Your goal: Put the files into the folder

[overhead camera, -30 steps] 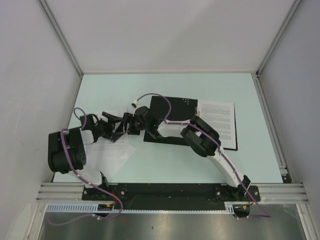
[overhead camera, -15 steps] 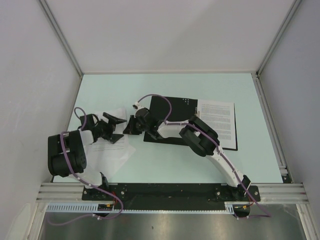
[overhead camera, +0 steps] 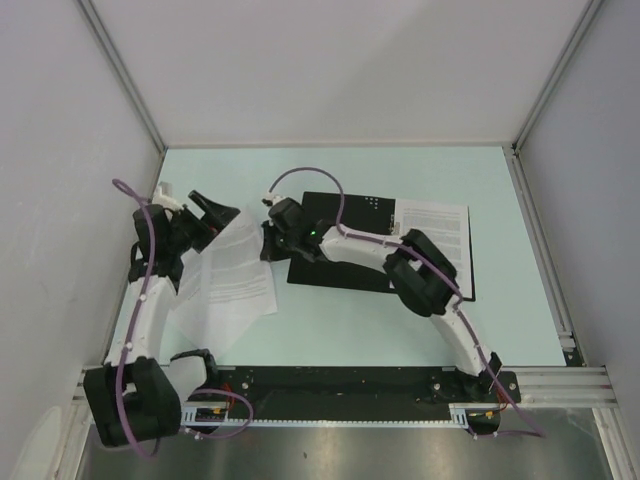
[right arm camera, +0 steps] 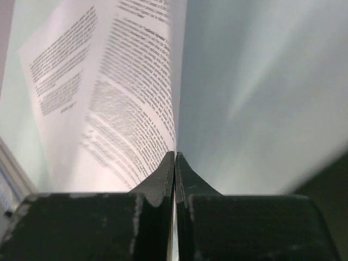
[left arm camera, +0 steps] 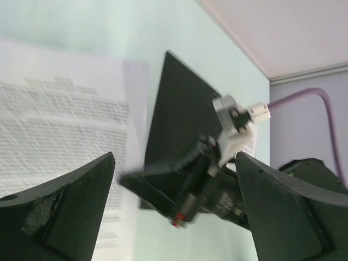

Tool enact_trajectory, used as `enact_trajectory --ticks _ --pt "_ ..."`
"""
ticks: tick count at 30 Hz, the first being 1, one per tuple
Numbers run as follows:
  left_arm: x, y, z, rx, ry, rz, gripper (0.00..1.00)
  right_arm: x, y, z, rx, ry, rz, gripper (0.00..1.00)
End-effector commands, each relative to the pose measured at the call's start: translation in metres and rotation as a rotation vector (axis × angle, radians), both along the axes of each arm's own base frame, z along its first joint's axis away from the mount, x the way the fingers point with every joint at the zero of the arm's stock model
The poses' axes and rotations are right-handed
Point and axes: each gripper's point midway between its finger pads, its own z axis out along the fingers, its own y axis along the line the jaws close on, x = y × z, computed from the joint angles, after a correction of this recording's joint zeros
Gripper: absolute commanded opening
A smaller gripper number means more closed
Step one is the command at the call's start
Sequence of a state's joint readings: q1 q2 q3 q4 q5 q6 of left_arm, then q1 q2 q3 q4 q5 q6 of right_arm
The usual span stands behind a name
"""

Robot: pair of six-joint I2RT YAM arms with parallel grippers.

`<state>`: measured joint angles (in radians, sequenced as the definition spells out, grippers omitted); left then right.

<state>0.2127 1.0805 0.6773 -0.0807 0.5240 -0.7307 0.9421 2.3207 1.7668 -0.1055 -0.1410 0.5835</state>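
The right gripper (right arm camera: 174, 155) is pinched shut on a printed sheet (right arm camera: 119, 92) just left of the open folder (overhead camera: 335, 225). The left gripper (overhead camera: 208, 212) gapes empty. One page (overhead camera: 435, 240) lies inside (right half), while the other files (overhead camera: 235, 285) are still outside, on the table (overhead camera: 400, 330).

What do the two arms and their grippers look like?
Both the left arm and right arm have white links and bulky black joint housings, each trailing a purple cable. The left gripper and right gripper have black wedge-shaped fingers.
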Motion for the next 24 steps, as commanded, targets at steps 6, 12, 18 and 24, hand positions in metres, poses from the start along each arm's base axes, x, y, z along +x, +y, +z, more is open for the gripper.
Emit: enact_trajectory --ticks 6,12,18,24 --pt "0.009 -0.107 0.072 0.149 -0.221 -0.277 1.0 -0.009 -0.211 0.085 -0.085 0.048 -0.093 0.0" --pt "0.03 -0.212 0.045 0.135 -0.121 -0.579 1.0 -0.016 -0.347 0.095 -0.102 0.056 -0.247 0.0" --pt "0.045 -0.274 0.007 0.085 0.027 -0.744 0.99 -0.021 -0.438 0.073 -0.195 0.121 -0.376 0.0" --pt "0.048 -0.282 -0.034 0.098 0.134 -0.781 0.98 -0.013 -0.49 0.062 -0.24 0.125 -0.48 0.0"
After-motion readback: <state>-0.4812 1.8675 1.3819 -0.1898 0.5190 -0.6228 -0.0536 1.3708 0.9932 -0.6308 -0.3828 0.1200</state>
